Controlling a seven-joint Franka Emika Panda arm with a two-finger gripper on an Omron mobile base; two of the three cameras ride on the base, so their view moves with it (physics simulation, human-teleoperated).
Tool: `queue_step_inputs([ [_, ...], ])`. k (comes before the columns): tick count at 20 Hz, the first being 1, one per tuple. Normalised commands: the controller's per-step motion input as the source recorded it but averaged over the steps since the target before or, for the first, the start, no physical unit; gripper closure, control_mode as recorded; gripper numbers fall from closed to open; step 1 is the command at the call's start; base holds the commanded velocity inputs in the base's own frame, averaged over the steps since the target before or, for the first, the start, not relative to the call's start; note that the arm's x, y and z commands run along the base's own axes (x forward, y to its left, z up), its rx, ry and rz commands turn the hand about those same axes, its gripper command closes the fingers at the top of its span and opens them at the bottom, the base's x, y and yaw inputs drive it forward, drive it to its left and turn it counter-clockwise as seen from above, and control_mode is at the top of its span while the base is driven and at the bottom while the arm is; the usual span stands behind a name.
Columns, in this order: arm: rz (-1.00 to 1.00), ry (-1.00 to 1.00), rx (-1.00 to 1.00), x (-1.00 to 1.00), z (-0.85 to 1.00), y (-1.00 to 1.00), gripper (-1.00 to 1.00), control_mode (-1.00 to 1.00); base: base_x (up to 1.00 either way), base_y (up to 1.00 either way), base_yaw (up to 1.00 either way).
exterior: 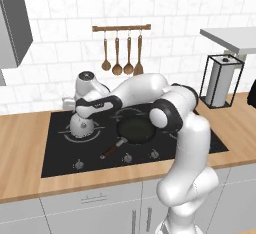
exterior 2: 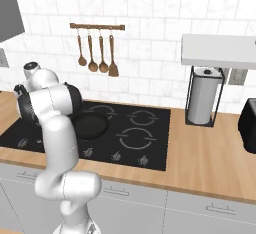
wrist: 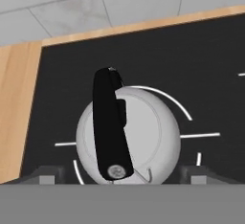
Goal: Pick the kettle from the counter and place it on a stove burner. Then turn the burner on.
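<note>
Kettle [wrist: 143, 137]: squat silvery-white dome, black arched handle, on stove [wrist: 191, 60].

The kettle [exterior: 81, 126] sits on the stove [exterior: 60, 158] inside the burner [exterior: 65, 134] ring, at the cooktop's 9 o'clock side. The frying pan [exterior: 134, 130] lies at the kettle's 3 o'clock. 5 knobs [exterior: 127, 157] line the stove's 6 o'clock edge. The counter [exterior: 22, 153] surrounds the stove.
</note>
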Motion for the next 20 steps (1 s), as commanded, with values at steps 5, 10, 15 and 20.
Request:
queue_step_inputs([
  [5,0.00,0.00,-0.04,-0.07,0.34,-0.04,-1.00,-1.00,0.00,0.00,0.00],
  [10,0.00,0.04,-0.01,-0.66,0.69,-0.20,-1.00,-1.00,0.00,0.00,0.00],
  [15,0.00,0.04,0.00,-1.00,0.17,-0.29,-1.00,-1.00,0.00,0.00,0.00],
  [20,0.00,0.11,-0.02,-1.00,-0.05,-0.14,-1.00,-1.00,0.00,0.00,0.00],
])
